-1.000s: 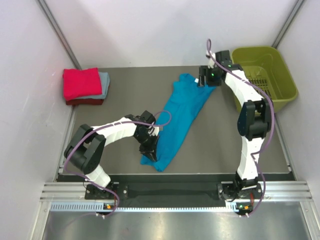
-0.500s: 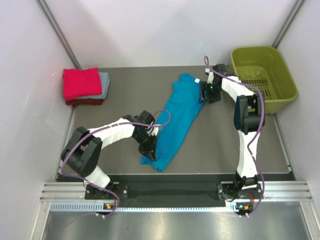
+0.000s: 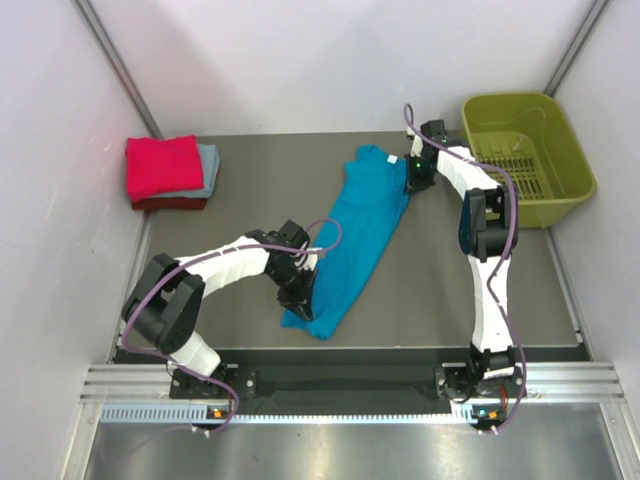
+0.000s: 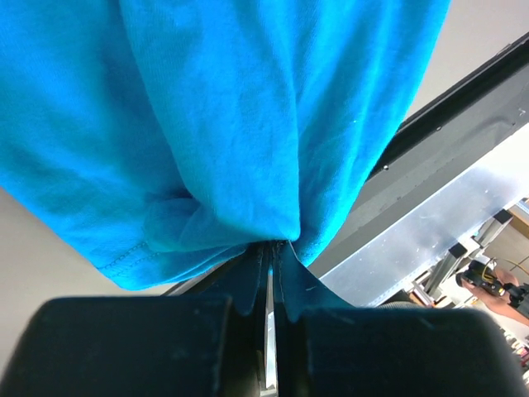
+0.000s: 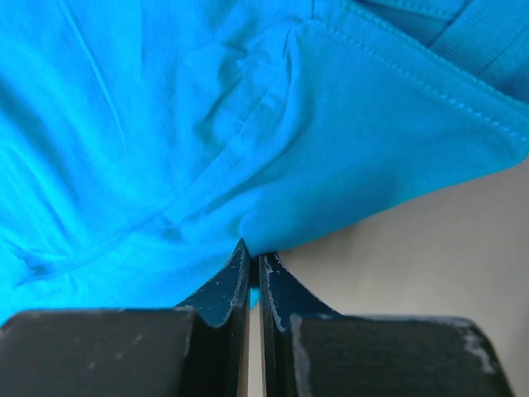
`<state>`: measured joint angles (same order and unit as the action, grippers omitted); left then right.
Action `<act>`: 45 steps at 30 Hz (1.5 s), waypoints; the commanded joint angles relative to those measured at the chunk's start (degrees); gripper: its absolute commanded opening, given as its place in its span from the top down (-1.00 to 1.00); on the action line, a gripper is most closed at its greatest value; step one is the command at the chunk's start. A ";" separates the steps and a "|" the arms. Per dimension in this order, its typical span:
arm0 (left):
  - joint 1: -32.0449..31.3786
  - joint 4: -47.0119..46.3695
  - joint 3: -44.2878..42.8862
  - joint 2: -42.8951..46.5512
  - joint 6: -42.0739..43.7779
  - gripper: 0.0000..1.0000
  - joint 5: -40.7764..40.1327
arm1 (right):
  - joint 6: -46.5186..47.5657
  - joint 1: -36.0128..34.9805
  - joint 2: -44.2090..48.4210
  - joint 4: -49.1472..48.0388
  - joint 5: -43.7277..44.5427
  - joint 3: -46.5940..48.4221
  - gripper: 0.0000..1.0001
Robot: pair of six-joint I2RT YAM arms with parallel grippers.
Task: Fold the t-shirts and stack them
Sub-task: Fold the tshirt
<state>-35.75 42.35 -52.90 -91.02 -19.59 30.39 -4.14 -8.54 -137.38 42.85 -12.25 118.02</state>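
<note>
Table [image 3: 430, 285]; teal shirt [image 3: 362, 228] pinched endwise

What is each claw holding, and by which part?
Both hold the teal-blue t-shirt: left claw pinches bunched fabric at its near end, right claw an edge at its far end.

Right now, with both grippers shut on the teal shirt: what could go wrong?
1. The left gripper and right gripper each pinch only a small tuck of the teal shirt; a hard pull may slip it free.
2. The shirt lies bunched in a narrow strip, so folding it now would likely lock in creases.
</note>
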 commanded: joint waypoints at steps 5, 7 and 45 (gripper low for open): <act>-0.38 -2.53 -2.64 -3.19 -0.44 1.00 1.77 | -0.43 -1.75 -5.96 -2.77 1.79 10.82 1.00; -0.81 -3.06 -4.04 -5.04 -0.79 1.00 2.04 | -0.43 -2.01 -8.51 -3.21 1.88 14.76 1.00; -7.60 0.28 -12.34 3.04 2.82 -0.28 -1.66 | -10.43 -4.38 34.34 -0.31 -6.79 -26.04 -0.48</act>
<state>-47.24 42.59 -69.71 -92.25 -16.56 27.73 -9.47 -12.47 -115.92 41.36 -11.75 99.63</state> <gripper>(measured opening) 0.635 0.743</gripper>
